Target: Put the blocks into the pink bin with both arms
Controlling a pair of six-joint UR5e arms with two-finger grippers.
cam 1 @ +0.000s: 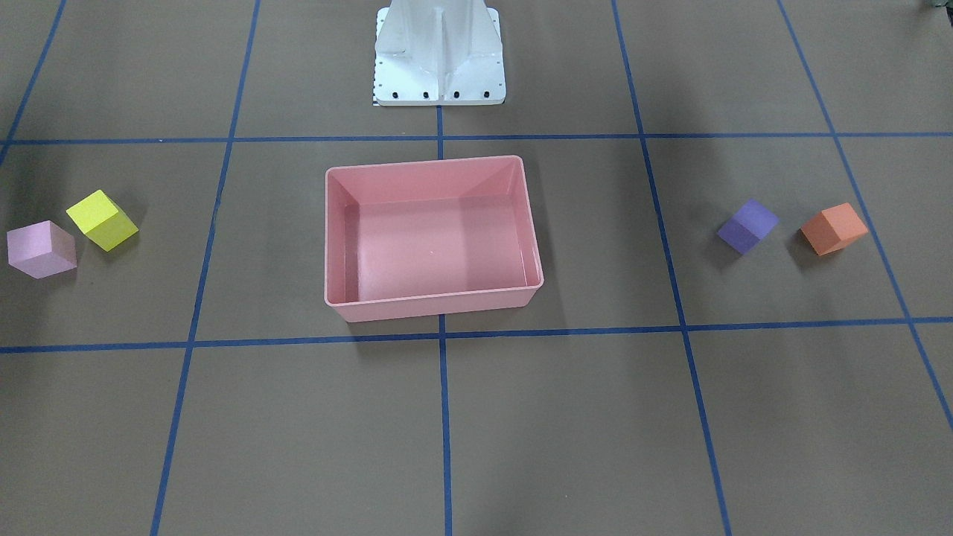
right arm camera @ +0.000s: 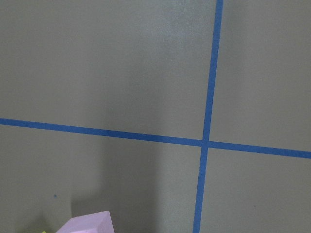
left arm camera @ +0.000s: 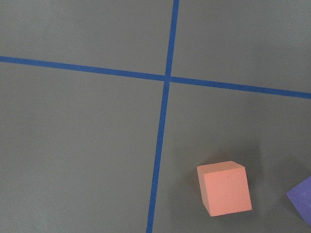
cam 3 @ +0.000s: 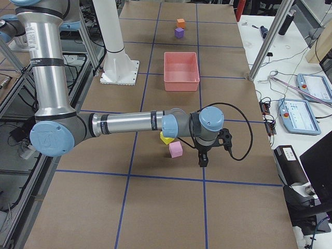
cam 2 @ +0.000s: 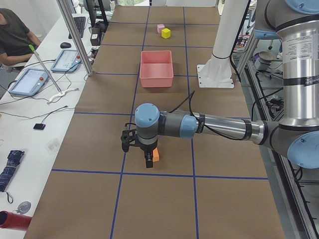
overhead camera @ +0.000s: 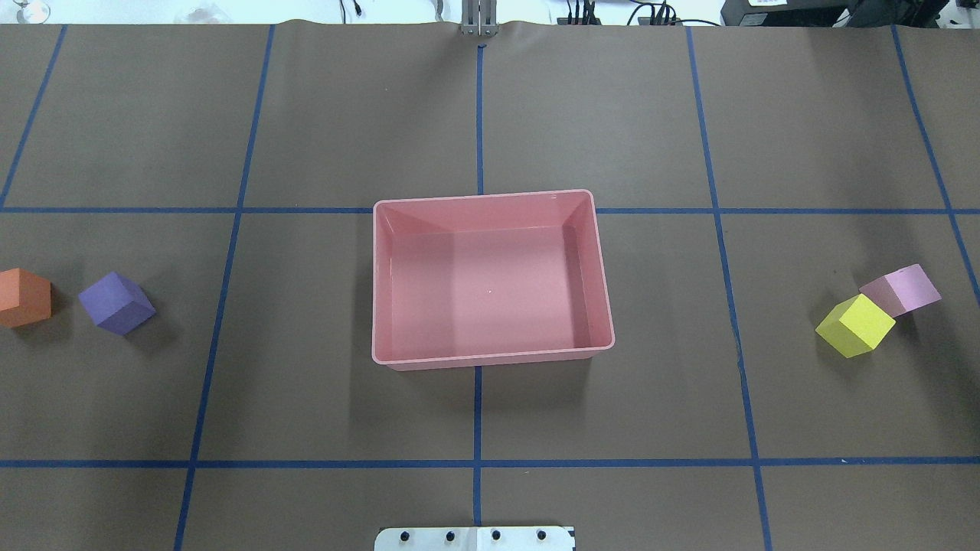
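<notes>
The pink bin (overhead camera: 490,357) sits empty at the table's middle. The orange block (overhead camera: 24,297) and purple block (overhead camera: 116,303) lie at the left; the yellow block (overhead camera: 855,326) and light pink block (overhead camera: 903,289) touch at the right. My left gripper (cam 2: 147,157) shows only in the exterior left view, high near the orange block (cam 2: 156,155); I cannot tell if it is open. My right gripper (cam 3: 202,155) shows only in the exterior right view, beside the light pink block (cam 3: 176,149); I cannot tell its state. The left wrist view shows the orange block (left arm camera: 224,187).
The white base pedestal (cam 1: 439,56) stands behind the bin. Blue tape lines (overhead camera: 478,463) grid the brown table. A person sits at a side bench (cam 2: 15,35) with tablets (cam 2: 30,82). A metal post (cam 3: 267,41) stands beyond the table's edge.
</notes>
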